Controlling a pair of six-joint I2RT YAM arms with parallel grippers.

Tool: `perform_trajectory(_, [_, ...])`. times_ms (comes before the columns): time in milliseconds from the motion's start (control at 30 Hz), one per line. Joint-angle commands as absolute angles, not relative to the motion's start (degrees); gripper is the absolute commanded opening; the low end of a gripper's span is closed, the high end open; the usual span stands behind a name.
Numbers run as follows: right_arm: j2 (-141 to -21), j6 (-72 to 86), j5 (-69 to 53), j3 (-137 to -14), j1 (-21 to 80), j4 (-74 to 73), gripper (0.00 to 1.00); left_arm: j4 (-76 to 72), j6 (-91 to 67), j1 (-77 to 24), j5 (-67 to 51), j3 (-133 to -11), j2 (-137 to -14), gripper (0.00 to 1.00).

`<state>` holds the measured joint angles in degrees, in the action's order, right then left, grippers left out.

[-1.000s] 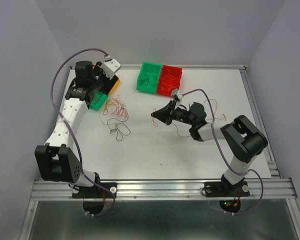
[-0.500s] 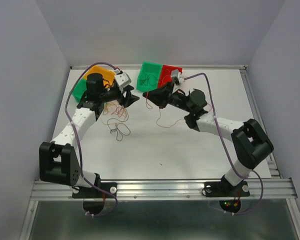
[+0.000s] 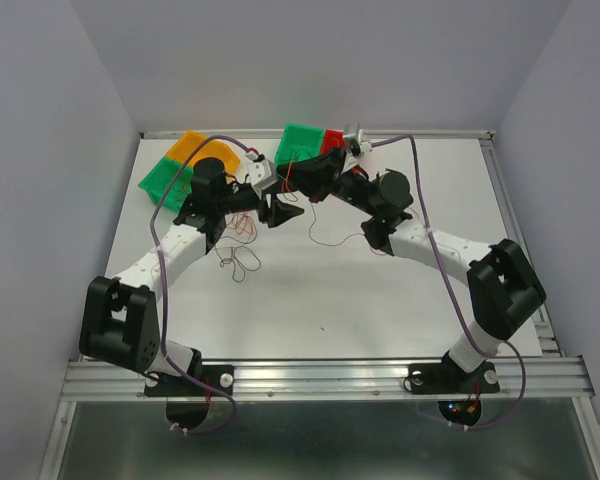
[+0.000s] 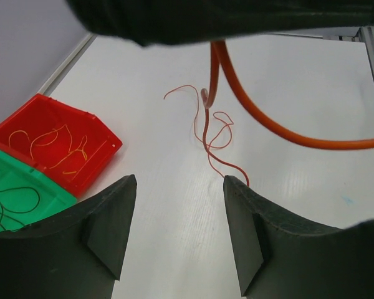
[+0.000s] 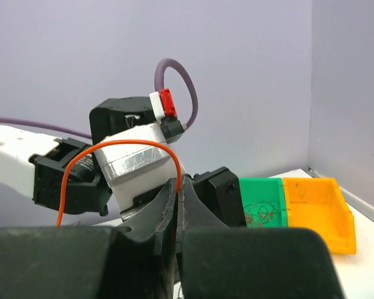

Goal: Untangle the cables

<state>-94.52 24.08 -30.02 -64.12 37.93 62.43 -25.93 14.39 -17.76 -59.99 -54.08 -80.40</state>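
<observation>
A tangle of thin red and orange cables point(image 3: 236, 222) lies on the table at left centre, with a dark loop point(image 3: 243, 262) just in front of it. My right gripper point(image 3: 302, 182) is shut on an orange-red cable point(image 3: 325, 236), raised above the table; the cable arcs out of the closed fingertips point(image 5: 177, 184) and trails down to the table point(image 4: 210, 132). My left gripper point(image 3: 286, 212) is open and empty, just below the right one, its fingers point(image 4: 111, 219) spread over bare table, with the hanging cable ahead of it.
A green bin point(image 3: 298, 148) and a red bin point(image 3: 330, 141) holding loose wires stand at the back centre, partly behind the right gripper. A green bin point(image 3: 164, 176) and an orange bin point(image 3: 200, 150) stand at the back left. The table's metal rail point(image 3: 320, 375) runs along the near edge.
My left arm has swung from the back-left bins to the table's centre. My right gripper has risen and moved back and left with the orange-red cable, drawing it off the table.
</observation>
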Motion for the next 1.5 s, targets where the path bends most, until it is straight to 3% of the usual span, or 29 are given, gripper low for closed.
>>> perform_trajectory(0, [-92.73,25.66,-28.39,-66.36,38.58,67.75,0.01,-32.07,12.04,-19.25,-62.05,-54.40,-81.38,0.69])
perform_trajectory(233, [-92.20,29.00,-28.74,-62.76,38.76,81.45,0.01,-35.06,5.90,-21.18,-64.51,-56.16,-85.69,0.68])
perform_trajectory(867, [-92.90,32.87,-26.90,-63.28,39.02,96.58,0.01,-38.23,0.18,-22.85,-69.87,-59.15,-95.01,0.61])
perform_trajectory(1467, [-89.74,28.39,-18.73,-53.44,39.02,99.40,0.01,-46.22,-2.28,-21.62,-62.49,-50.72,-78.49,0.63])
